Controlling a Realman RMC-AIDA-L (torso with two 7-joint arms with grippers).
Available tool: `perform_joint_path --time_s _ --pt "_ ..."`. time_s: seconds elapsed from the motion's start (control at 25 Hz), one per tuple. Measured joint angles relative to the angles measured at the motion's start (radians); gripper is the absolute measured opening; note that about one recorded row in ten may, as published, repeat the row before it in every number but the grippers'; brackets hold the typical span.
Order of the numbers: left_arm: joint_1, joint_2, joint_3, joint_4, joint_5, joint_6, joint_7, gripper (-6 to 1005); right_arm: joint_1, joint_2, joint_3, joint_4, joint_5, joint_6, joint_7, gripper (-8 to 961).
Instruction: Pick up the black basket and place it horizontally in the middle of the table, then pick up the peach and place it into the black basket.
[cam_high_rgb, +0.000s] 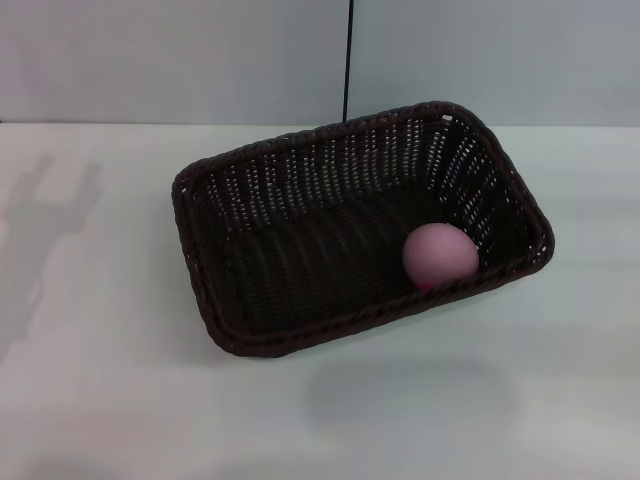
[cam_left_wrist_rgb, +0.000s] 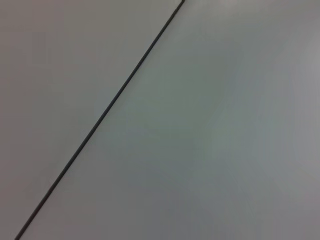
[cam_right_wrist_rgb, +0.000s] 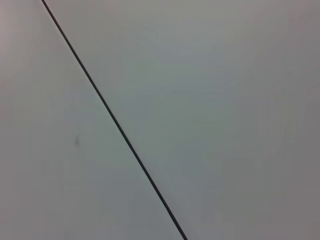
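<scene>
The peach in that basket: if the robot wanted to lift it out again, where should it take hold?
Probably from straight above, fingers closing across the round middle of the peach. It sits inside the black basket, tucked into the corner on the robot's right, near the front wall. The tall woven walls block any sideways approach, so only its top is open. Neither gripper is in view.

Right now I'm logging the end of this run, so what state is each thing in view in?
black basket: upright on the table, open side up, long side lying slightly askew, holding the peach.
peach: inside the basket, resting against its right-hand end wall.
table: bears the basket near its middle.
Left and right grippers: not in view in any picture.
</scene>
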Motion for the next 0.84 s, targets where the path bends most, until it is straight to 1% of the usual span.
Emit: perform_joint_path --time_s 0.2,0.36,0.68,0.84 --pt "0.023 0.001 -0.002 0.0 0.0 0.017 0.0 793 -0.001 0.001 0.001 0.002 0.001 0.025 0.002 638" --pt "0.037 0.0 -0.004 0.0 0.0 0.032 0.011 557 -0.002 0.001 0.001 0.006 0.001 0.028 0.005 638" --pt "0.043 0.002 -0.015 0.0 0.0 0.04 0.005 323 -0.004 0.002 0.001 0.01 0.001 0.028 0.007 638" --pt "0.044 0.002 -0.015 0.0 0.0 0.039 0.004 323 -0.004 0.002 0.001 0.013 0.002 0.028 0.007 638"
